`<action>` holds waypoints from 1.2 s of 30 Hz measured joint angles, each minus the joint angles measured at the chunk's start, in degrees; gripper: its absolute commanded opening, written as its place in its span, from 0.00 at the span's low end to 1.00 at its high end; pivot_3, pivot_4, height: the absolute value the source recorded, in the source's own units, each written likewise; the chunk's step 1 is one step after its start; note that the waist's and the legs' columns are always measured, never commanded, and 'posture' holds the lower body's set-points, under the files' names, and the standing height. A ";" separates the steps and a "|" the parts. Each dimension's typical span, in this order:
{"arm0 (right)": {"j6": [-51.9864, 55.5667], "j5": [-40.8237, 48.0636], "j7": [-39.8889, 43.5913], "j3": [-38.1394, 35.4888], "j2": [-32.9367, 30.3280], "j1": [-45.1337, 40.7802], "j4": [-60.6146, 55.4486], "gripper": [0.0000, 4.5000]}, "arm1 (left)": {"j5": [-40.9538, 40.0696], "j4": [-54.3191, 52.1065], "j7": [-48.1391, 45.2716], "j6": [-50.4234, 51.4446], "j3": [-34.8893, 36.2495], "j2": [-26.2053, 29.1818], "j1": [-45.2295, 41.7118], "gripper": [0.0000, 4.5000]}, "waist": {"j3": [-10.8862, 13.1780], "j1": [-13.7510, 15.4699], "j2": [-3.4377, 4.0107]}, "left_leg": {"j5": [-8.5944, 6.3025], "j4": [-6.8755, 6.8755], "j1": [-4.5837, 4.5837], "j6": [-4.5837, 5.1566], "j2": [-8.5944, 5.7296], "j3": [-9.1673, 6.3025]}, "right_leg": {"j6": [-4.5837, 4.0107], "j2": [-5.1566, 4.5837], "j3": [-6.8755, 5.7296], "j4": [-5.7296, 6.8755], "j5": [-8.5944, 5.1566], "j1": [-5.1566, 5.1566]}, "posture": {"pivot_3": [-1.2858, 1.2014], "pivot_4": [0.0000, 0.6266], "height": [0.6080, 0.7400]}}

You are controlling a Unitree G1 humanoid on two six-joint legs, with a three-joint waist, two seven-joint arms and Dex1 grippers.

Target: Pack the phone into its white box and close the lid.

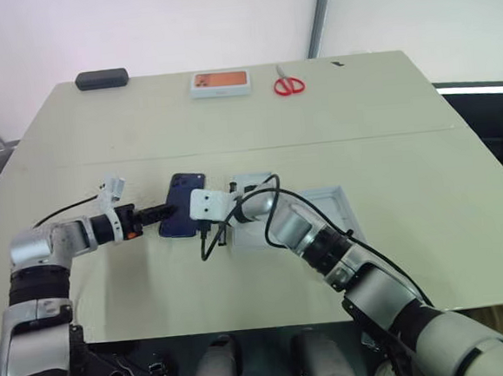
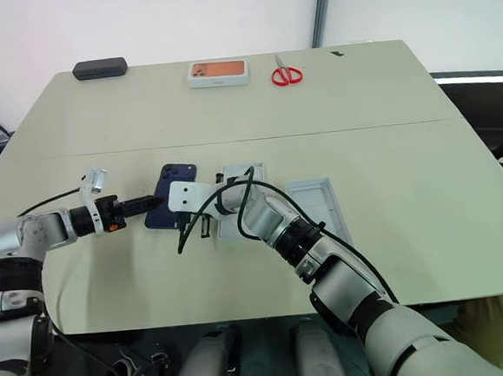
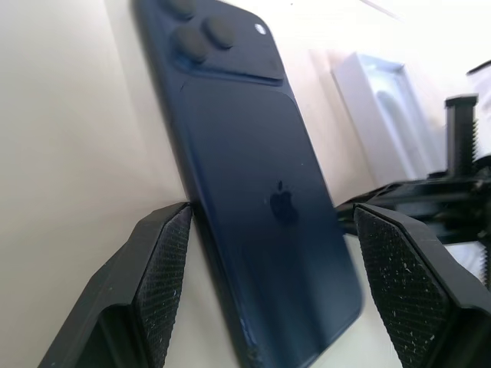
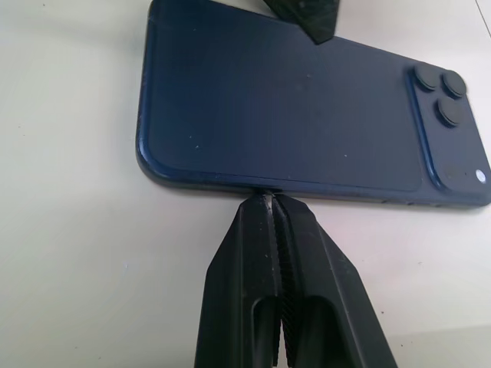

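Observation:
The dark blue phone [image 1: 184, 202] lies camera side up on the table, left of centre. My left gripper [image 3: 272, 218] is open and at the middle of the phone's left long side, one pad against its edge and the other apart. My right gripper [image 4: 268, 199] is shut with nothing in it, and its tips press on the phone's long side. Its white box [image 1: 251, 186] lies just right of the phone, partly hidden under my right arm. The lid [image 1: 339, 209] rests open side up further right.
At the table's far edge are a black oblong case [image 1: 101, 79], a white box with an orange picture [image 1: 220, 82] and red scissors [image 1: 289, 84]. A black cable [image 1: 212, 239] loops from my right wrist over the table.

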 measured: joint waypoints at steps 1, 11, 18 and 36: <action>0.00 0.01 0.05 -0.02 -0.02 0.00 0.00 0.03 | -0.20 -0.01 -0.07 0.68 0.02 -0.48 -0.22 0.78 | -0.01 0.01 -0.01 | 0.00 0.01 0.00 0.00 0.00 -0.01 | 0.00 0.00 -0.01 0.00 0.00 0.01 | 0.52 0.24 1.00; -0.89 -0.03 0.05 0.00 -1.03 0.03 0.02 0.03 | 0.20 0.00 0.40 1.13 0.07 -3.03 -1.15 0.78 | -0.02 0.62 0.00 | 0.00 0.01 0.02 0.00 -0.01 -0.02 | 0.00 -0.02 -0.01 0.00 0.00 0.02 | 0.52 0.24 1.00; -1.39 -0.03 -0.33 0.00 -1.67 0.05 0.02 0.02 | 0.07 1.64 0.64 1.05 0.66 -3.43 -1.17 0.48 | -0.03 0.74 0.00 | 0.00 0.01 0.01 0.00 -0.01 0.00 | 0.00 -0.02 0.01 -0.01 0.00 0.01 | 0.52 0.24 1.00; -1.67 0.21 -0.61 -0.12 -2.29 0.65 -0.26 0.02 | -3.85 1.09 0.18 4.72 2.92 -5.39 1.06 0.02 | -0.27 0.69 0.02 | 0.00 -0.02 0.12 0.00 0.01 -0.01 | 0.00 0.00 0.00 -0.02 0.00 0.09 | 0.52 0.24 1.00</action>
